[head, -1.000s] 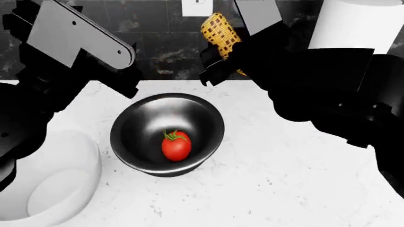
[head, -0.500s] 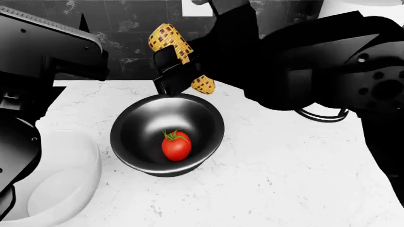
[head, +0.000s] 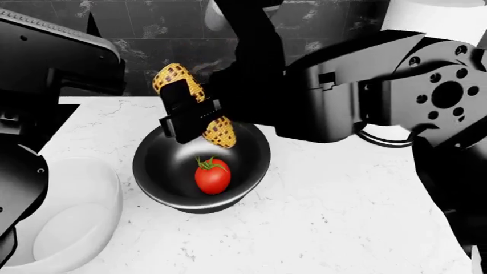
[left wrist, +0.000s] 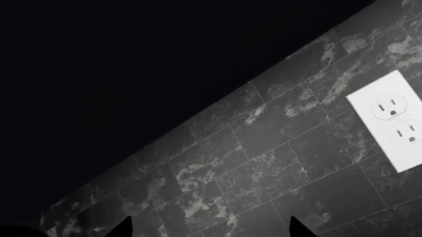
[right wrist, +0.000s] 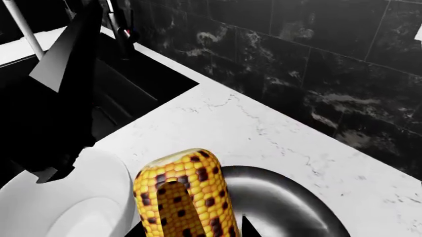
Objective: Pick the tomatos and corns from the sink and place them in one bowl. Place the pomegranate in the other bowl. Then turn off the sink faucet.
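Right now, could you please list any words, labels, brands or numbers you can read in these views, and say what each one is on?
None: no readable text shows in any view.
The wall outlet is a blank white plate with two sockets.
The corn cob in the right pincer, the tomato, the black bowl and the white bowl carry no labels.
The dark tiled wall shows only marbling.

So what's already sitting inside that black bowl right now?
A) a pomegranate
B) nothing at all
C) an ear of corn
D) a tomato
D: a red tomato with a green stem lies in the black bowl, while the corn is clamped in the right gripper above the bowl's rim.
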